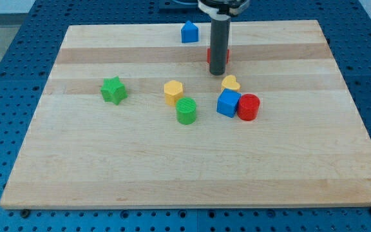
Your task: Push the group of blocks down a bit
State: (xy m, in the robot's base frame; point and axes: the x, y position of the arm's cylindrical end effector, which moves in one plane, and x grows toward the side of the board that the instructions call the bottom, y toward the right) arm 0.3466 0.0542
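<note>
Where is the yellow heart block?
The yellow heart block lies right of the view's centre, touching the blue cube below it, with my tip just above-left.

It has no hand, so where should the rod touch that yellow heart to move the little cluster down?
On the yellow heart's top edge, coming from above. My tip sits just up-left of it; the blue cube and red cylinder lie right below, so they'd probably slide along.

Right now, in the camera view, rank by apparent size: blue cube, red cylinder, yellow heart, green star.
1. Green star, blue cube and red cylinder: too alike to rank.
2. Yellow heart: smallest, though it lies slightly farther up the view.
</note>
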